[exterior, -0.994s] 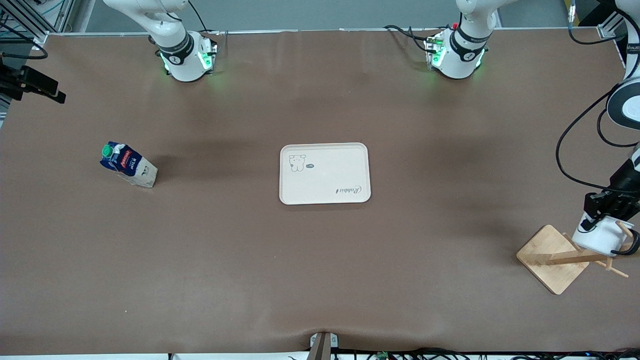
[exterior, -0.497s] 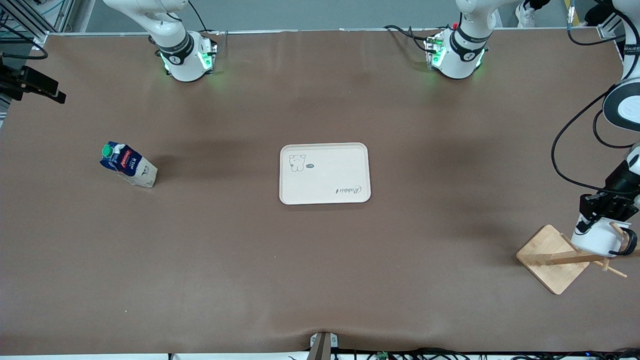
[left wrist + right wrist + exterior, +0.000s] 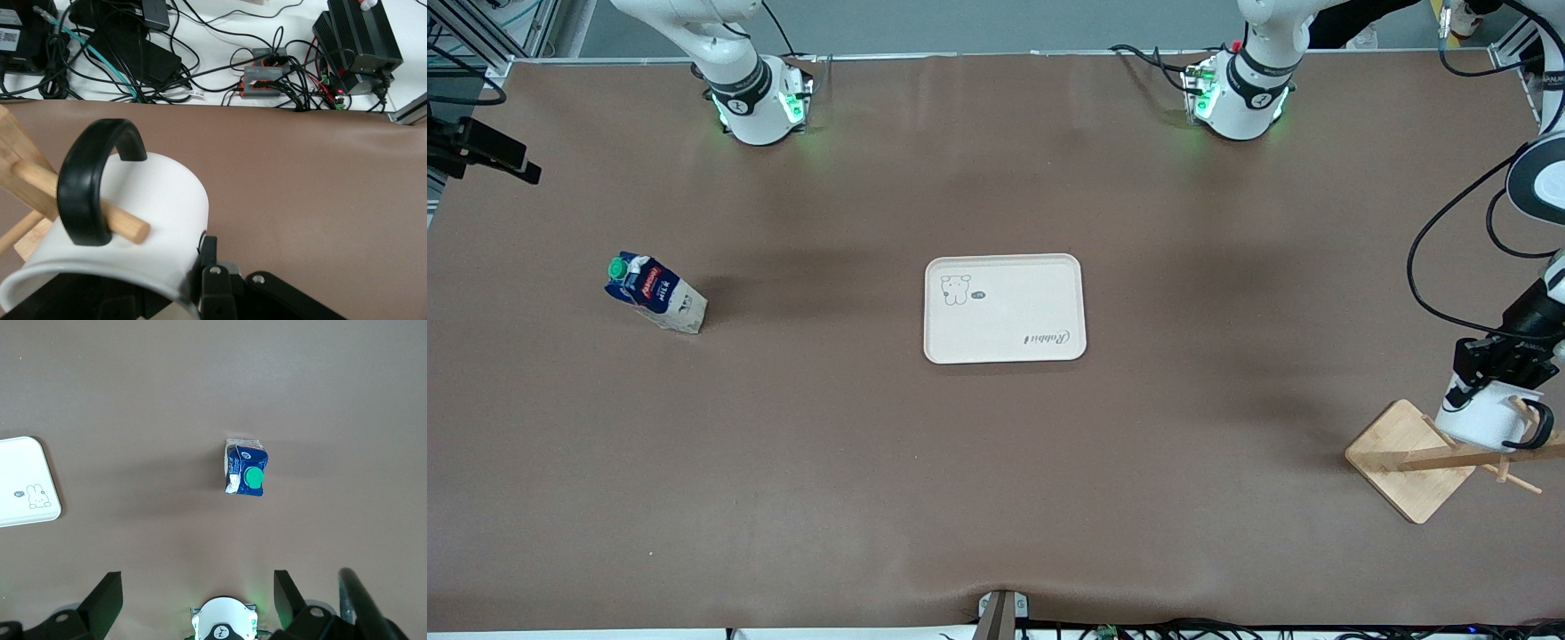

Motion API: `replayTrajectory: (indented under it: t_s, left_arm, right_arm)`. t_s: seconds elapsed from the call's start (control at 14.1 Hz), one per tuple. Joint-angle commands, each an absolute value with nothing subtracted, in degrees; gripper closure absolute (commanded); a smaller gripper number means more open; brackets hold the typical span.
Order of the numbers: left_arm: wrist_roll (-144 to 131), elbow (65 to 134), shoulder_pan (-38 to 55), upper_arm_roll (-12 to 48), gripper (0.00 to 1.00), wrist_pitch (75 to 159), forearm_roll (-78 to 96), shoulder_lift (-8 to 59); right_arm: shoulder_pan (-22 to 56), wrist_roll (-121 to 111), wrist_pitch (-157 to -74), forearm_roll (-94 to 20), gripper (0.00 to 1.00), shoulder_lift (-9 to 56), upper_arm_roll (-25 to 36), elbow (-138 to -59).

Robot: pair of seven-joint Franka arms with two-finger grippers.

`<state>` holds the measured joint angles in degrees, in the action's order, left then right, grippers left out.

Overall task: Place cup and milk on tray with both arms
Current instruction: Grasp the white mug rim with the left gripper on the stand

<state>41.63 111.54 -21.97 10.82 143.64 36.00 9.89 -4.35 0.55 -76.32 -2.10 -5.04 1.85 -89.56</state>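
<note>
The white cup (image 3: pixel 1480 422) hangs by its black handle (image 3: pixel 93 180) on a wooden peg (image 3: pixel 123 227) of the rack at the left arm's end of the table. My left gripper (image 3: pixel 1494 364) is shut on the cup's rim; one finger (image 3: pixel 212 270) shows outside the wall. The milk (image 3: pixel 654 298) stands on the table toward the right arm's end, green cap up, and also shows in the right wrist view (image 3: pixel 245 475). The cream tray (image 3: pixel 1005 333) lies mid-table, empty. My right gripper (image 3: pixel 197 580) is open and empty, high above its own base, at the left edge of the front view.
The square wooden rack base (image 3: pixel 1409 458) sits near the table's corner at the left arm's end, with pegs sticking out past the edge. Cables and power boxes (image 3: pixel 267 67) lie off the table next to it. A tray corner (image 3: pixel 23 480) shows in the right wrist view.
My left gripper has moved the cup a little along the peg, toward the table's middle and upward. The milk, the tray and the right arm have not moved.
</note>
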Motion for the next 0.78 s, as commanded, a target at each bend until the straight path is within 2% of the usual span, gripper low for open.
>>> replayTrajectory:
  t_s: [0.0, 0.5, 0.71]
  left_arm:
    - [41.84, 111.62, -22.06, 11.87, 1.0, 140.99, 36.74, 7.47]
    - [33.41, 111.97, -21.8, 12.91, 1.0, 135.27, 36.04, 4.92]
    - [24.03, 111.45, -21.8, 15.11, 1.0, 135.09, 27.36, 4.22]
  right_arm:
    - [-5.36, -0.35, -76.03, -3.25, 0.0, -4.75, 1.41, -89.03]
    - [-5.54, -4.57, -76.11, -3.08, 0.0, -3.78, 1.49, -88.68]
    - [-5.54, -4.75, -76.03, -2.9, 0.0, -2.64, 1.49, -88.68]
